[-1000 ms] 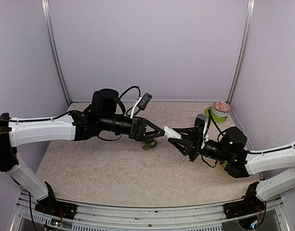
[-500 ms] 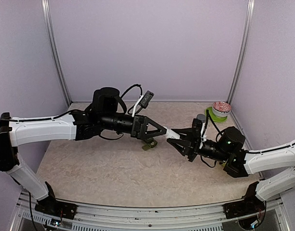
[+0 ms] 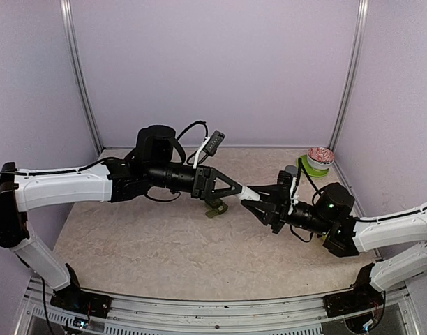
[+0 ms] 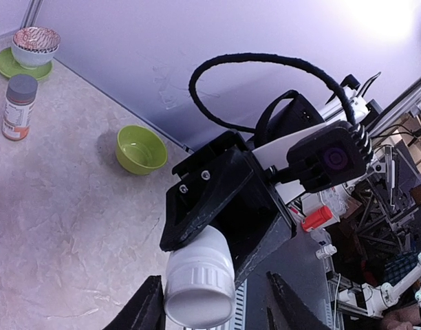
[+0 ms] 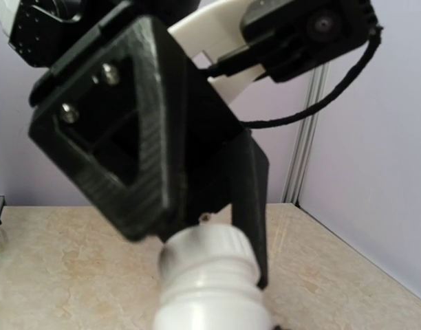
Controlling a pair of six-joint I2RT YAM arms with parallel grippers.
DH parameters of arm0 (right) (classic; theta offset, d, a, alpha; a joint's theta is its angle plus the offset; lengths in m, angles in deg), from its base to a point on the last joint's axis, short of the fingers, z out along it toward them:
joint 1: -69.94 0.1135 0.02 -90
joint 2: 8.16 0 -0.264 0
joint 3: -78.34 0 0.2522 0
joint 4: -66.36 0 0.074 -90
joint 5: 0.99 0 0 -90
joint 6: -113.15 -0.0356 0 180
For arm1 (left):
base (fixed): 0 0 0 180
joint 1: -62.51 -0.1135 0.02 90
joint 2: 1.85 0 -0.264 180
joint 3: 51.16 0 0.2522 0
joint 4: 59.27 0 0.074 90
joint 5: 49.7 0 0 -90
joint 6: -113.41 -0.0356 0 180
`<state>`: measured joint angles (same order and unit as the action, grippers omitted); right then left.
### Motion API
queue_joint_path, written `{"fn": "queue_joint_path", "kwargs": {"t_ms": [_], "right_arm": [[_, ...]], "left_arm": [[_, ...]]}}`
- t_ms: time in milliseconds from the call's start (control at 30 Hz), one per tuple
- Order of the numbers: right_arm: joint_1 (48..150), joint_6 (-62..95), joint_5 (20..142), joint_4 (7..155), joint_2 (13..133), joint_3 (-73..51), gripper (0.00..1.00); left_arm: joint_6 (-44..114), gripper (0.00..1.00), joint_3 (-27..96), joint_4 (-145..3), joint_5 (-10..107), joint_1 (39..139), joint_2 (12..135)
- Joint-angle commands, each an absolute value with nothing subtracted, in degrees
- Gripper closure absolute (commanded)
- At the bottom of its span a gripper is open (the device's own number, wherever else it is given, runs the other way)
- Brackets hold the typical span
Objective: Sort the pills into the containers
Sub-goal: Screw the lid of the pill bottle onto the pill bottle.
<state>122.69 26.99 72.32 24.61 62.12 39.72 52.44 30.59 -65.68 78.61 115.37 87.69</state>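
Left gripper [image 3: 239, 191] narrowed, ajar, round cap [image 4: 199, 294] of level bottle [image 5: 210, 304] clamped in right gripper [image 3: 261, 202]

Robotics lab, seen from inside a small test booth. Plain lilac wall panels [image 3: 213, 70] on three sides, joined by bare aluminium posts [image 3: 80, 84]. A stone-patterned tabletop [image 3: 165, 244] edged at the front by a metal rail [image 3: 220, 310], with a white-and-black left arm [image 3: 60, 190] and right arm [image 3: 398, 227] bolted at its near corners. Past the open front, in the left wrist view, a crowded bench [image 4: 396, 206] of cables, brackets and more white robot parts.
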Motion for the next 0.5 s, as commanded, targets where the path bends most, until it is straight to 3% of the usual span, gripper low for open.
{"fn": "queue_joint_path", "kwargs": {"t_ms": [0, 467], "right_arm": [[123.2, 27.2, 72.8, 25.1, 62.6, 38.0, 0.73], [123.3, 30.7, 71.1, 27.7, 62.3, 37.6, 0.73]], "left_arm": [[51.0, 0.54, 32.6, -66.6, 77.9, 115.9, 88.1], [49.1, 0.82, 34.1, -70.6, 76.7, 116.4, 88.9]]}}
